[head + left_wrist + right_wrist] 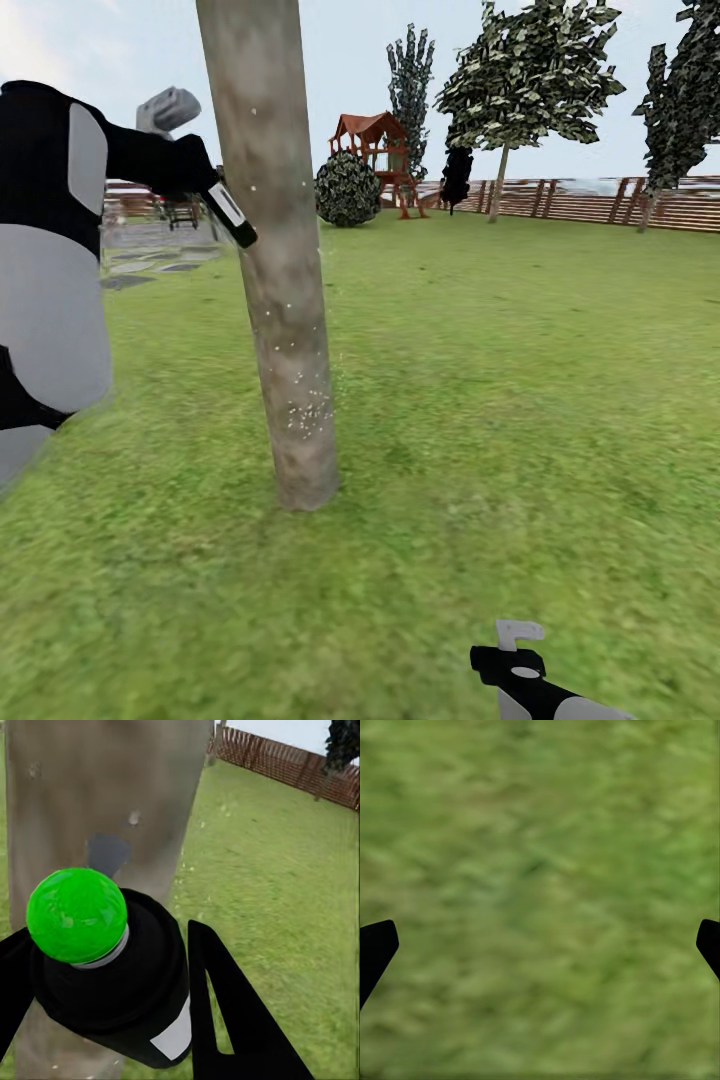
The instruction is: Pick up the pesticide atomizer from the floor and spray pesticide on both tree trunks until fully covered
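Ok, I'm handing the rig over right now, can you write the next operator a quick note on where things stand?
Left gripper: shut on the pesticide atomizer, held up beside the near tree trunk.
Right gripper: open and empty, hanging low over the grass.
Done: atomizer is off the floor; white pesticide specks show on the lower trunk, with a few scattered higher up.
Left: most of this trunk looks bare, so keep spraying up and around it. Its far side cannot be seen. Then drive to the second tree, far off by the fence, and cover that trunk too.
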Controlling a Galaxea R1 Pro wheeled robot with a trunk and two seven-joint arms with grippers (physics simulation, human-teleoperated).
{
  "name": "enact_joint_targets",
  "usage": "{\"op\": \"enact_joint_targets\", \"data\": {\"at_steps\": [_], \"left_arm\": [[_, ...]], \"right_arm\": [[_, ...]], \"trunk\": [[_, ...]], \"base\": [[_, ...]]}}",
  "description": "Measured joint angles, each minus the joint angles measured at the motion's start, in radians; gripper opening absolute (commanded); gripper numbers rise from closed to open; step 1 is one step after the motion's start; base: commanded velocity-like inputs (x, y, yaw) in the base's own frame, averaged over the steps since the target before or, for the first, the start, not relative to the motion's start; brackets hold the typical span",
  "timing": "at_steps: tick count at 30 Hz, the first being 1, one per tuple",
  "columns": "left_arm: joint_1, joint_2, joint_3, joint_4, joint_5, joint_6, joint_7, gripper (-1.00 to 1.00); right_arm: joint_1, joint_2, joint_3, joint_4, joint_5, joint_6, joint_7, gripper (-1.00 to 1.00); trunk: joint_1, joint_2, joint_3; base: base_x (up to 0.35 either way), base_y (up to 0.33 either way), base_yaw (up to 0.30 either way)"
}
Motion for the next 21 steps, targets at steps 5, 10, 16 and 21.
{"op": "enact_joint_targets", "data": {"at_steps": [5, 10, 16, 21], "left_arm": [[-0.046, -0.003, 0.003, 0.04, 0.001, 0.001, -0.001, -1.0], [-0.05, -0.005, 0.008, 0.124, 0.002, 0.0, -0.003, -1.0], [-0.051, -0.004, 0.013, 0.146, 0.004, -0.003, -0.004, -1.0], [-0.051, -0.004, 0.012, 0.148, 0.004, -0.004, -0.006, -1.0]], "right_arm": [[0.0, 0.0, 0.0, 0.0, 0.0, 0.0, 0.0, 1.0], [0.0, 0.0, 0.0, 0.0, 0.0, 0.0, 0.0, 1.0], [0.0, 0.0, 0.0, 0.0, 0.0, 0.0, 0.0, 1.0], [0.0, 0.0, 0.0, 0.0, 0.0, 0.0, 0.0, 1.0]], "trunk": [[0.0, 0.0, 0.0], [0.0, 0.0, 0.0], [0.0, 0.0, 0.0], [0.0, 0.0, 0.0]], "base": [[0.0, 0.0, 0.0], [0.0, 0.0, 0.0], [-0.034, 0.0, 0.0], [-0.181, 0.0, 0.0]]}}
